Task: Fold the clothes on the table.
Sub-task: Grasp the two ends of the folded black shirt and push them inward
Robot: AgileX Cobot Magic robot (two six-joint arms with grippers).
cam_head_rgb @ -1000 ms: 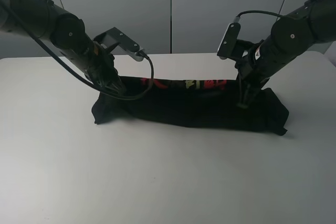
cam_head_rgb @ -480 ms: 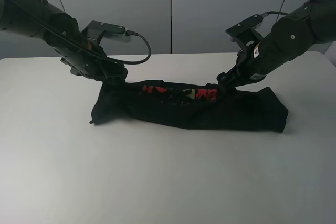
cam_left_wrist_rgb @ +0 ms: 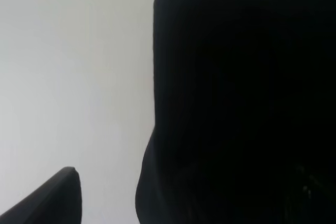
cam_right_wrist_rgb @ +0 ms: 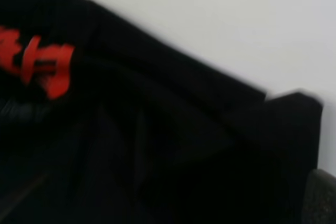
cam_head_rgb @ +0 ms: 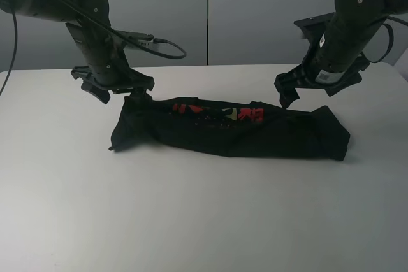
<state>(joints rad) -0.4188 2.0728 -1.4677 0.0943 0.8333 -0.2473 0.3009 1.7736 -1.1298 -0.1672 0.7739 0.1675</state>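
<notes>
The clothes (cam_head_rgb: pixel 229 135) are one black T-shirt lying as a long folded band across the middle of the white table (cam_head_rgb: pixel 204 221). Red print (cam_head_rgb: pixel 217 111) shows along its far edge. My left gripper (cam_head_rgb: pixel 121 93) hovers open just above the band's left end, holding nothing. Above the far edge, right of the middle, my right gripper (cam_head_rgb: pixel 309 93) also hangs open and empty. The left wrist view shows black fabric (cam_left_wrist_rgb: pixel 241 103) beside bare table and one fingertip (cam_left_wrist_rgb: pixel 52 200). In the right wrist view, the shirt (cam_right_wrist_rgb: pixel 157 145) carries a red character (cam_right_wrist_rgb: pixel 42 61).
Grey wall panels (cam_head_rgb: pixel 207 11) stand behind the table's far edge. A black cable (cam_head_rgb: pixel 166 46) loops off the left arm above the shirt. White tabletop stretches in front of the shirt and to both sides.
Both grippers have opened and let go of the shirt's far edge. The shirt has settled flat as a band.
</notes>
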